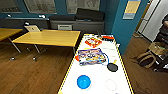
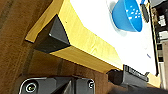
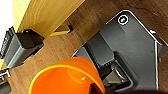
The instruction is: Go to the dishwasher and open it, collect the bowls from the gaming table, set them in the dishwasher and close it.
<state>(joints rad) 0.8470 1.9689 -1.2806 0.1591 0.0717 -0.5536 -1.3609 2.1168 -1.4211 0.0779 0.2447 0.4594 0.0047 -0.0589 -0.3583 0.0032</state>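
The gaming table point(image 1: 121, 65) has a glossy white top and a yellow frame, and it runs away from me at centre right. A round blue bowl point(image 1: 83, 82) sits on its near end; the same blue bowl point(image 2: 127, 15) rests on the white top in the left wrist view, beyond the table's yellow side point(image 2: 82, 42). An orange-yellow bowl point(image 3: 67, 77) hangs close to the right wrist camera, above the wooden floor beside the table's frame point(image 3: 47, 15), and the right gripper holds it. The dishwasher is out of view.
On the gaming table lie a colourful central graphic point(image 1: 91, 56), a red box point(image 1: 93, 42), a flat black disc point(image 1: 112, 67) and a white ring point(image 1: 111, 84). Plain yellow tables point(image 1: 48, 37) stand to the left. A backpack point(image 1: 146, 59) and a box point(image 1: 157, 47) sit on the right floor.
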